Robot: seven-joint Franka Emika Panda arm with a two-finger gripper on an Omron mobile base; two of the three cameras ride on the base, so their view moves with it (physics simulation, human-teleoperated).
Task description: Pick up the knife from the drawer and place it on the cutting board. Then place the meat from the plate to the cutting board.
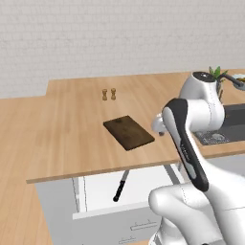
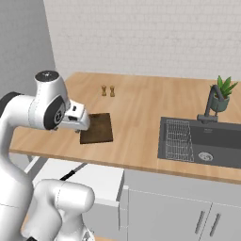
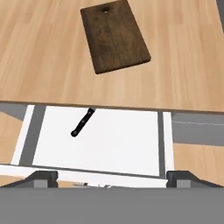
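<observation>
The drawer [image 3: 109,144] stands pulled open under the counter's front edge, white inside. In it lies the knife [image 3: 82,124], its black handle toward the drawer's front and its blade running back under the counter edge; it also shows as the knife [image 1: 120,187] in the left base view. The dark brown cutting board [image 1: 128,132] rests on the counter just behind the drawer. My gripper [image 3: 112,178] hovers above the drawer's front, open, fingertips [image 3: 43,178] wide apart with nothing between them. The meat and the plate are partly in view at the right edge of the left base view.
Two small wooden shakers [image 1: 109,94] stand on the counter behind the board. A dark sink [image 2: 202,140] with a faucet and a potted plant [image 2: 221,93] lies to the right. Grey cabinet doors [image 2: 188,214] are under the sink.
</observation>
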